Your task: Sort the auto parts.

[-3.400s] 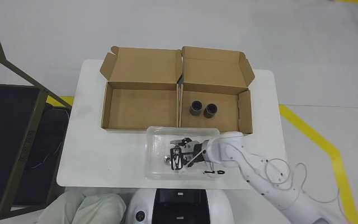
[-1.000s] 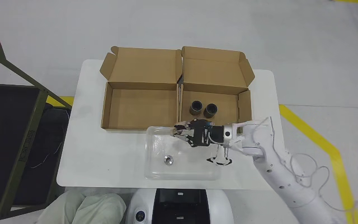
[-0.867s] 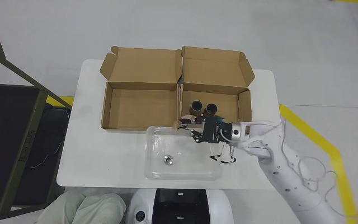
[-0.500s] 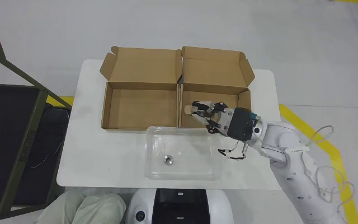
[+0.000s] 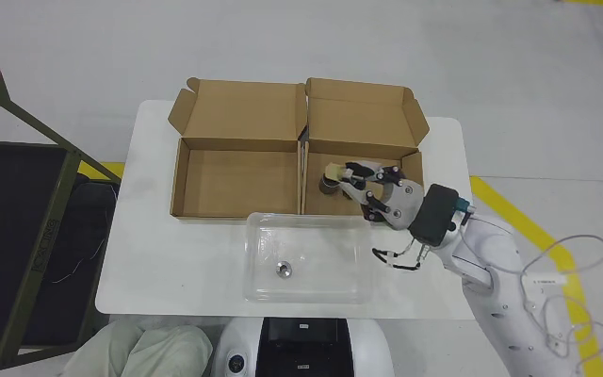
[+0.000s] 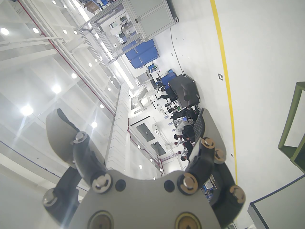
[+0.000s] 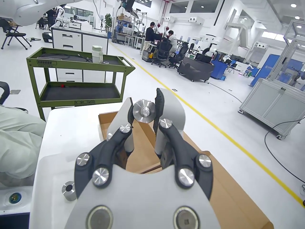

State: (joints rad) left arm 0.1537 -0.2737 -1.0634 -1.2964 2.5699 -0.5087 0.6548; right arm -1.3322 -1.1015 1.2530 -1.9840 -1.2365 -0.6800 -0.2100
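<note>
Auto parts: loose metal pieces; one is in hand, one sits in the tray and two in a box, so the sort looks unfinished.
Table (image 5: 151, 236): white; carries two boxes and the tray.
Left box (image 5: 236, 184): cardboard, lid open, side by side with the right box.
Right box (image 5: 363, 122): cardboard, lid open; a dark cylinder (image 5: 326, 187) stands near its front-left corner, another beside it.
Tray (image 5: 311, 283): clear plastic, just in front of the boxes; holds a silver ring (image 5: 282, 270).
Right claw (image 7: 144, 106): hangs over the right box, clamped on a silver disc (image 7: 144, 111).
Left claw (image 6: 129, 120): fingers spread wide, nothing between them, pointing out into the room.
Handling: the disc is probably solid metal, so stiff, heavy for its size, smooth and likely slippery. The pads pinch it across the round rim, where it could roll or twist, so it wants a firm squeeze. The ring looks best taken across its outer wall.
Views: the right wrist view shows the pads' contact on the disc rim. The top view shows which box the claw is over and a cylinder below it.
</note>
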